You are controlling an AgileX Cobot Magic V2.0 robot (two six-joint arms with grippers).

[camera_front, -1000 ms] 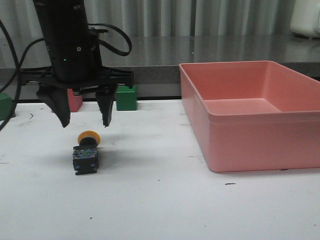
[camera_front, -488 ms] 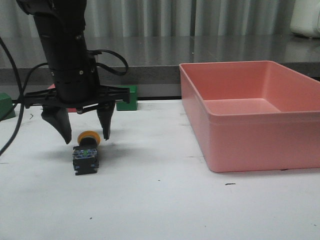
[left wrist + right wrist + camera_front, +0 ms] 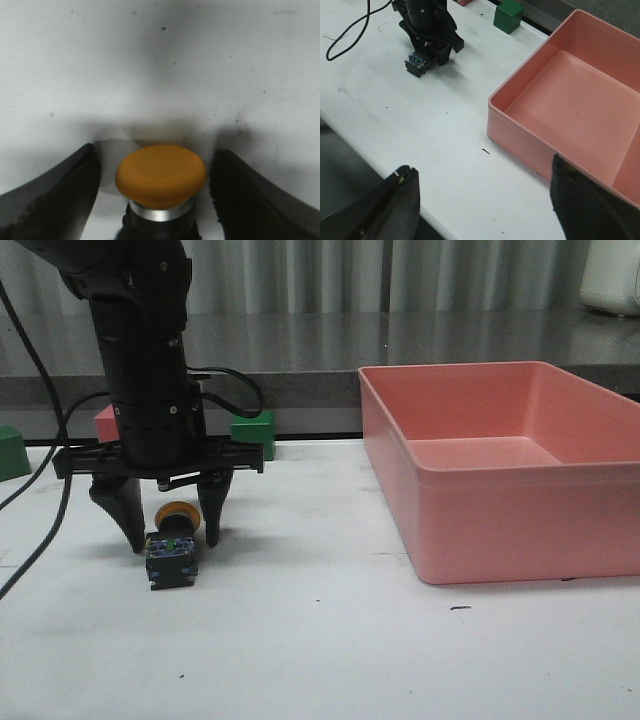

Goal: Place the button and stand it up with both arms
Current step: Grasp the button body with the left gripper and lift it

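Straddling button [image 3: 172,546] now, left gripper [image 3: 170,530] lower than before | fingers spread wide, untouching | button lying flat, cap [image 3: 161,175] pointing away from camera

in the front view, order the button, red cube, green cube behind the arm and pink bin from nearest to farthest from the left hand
1. button: between the open fingers of the left hand.
2. red cube: just behind, on the arm's left.
3. green cube: behind, to the right; close to the red cube's distance, hard to separate.
4. pink bin: far right.
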